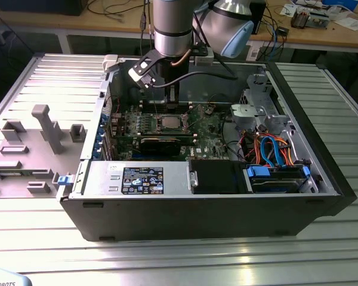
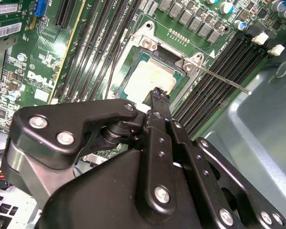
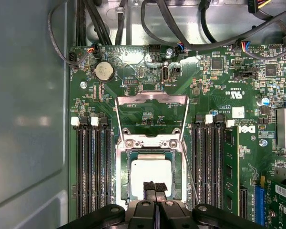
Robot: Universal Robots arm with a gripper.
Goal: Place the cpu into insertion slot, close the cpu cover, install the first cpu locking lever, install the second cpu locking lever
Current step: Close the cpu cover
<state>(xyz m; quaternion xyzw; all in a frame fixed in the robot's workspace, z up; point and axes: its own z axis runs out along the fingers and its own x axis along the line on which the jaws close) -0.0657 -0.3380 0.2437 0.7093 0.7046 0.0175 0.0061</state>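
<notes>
A robot arm reaches into an open black metal computer case (image 1: pixel 197 217). In the first wrist view, the cpu (image 3: pixel 151 172), a small flat square chip with a silver-grey metal top, lies seated in the insertion slot (image 3: pixel 177 164), a square dark socket with a silvery rim on the green motherboard (image 3: pixel 133 71). The cpu cover (image 3: pixel 152 98), a thin silvery frame plate with a square window, stands open on its hinge. The black gripper (image 3: pixel 154 187) is over the chip's edge farthest from that hinge, its tips pinched together with nothing between them (contact with the chip cannot be told). In the second wrist view, a thin silvery locking lever (image 2: pixel 224 80) juts out unlatched. Placing looks done. Closing the cover seems the step in hand, and it calls for bringing the frame flat without nudging the chip.
</notes>
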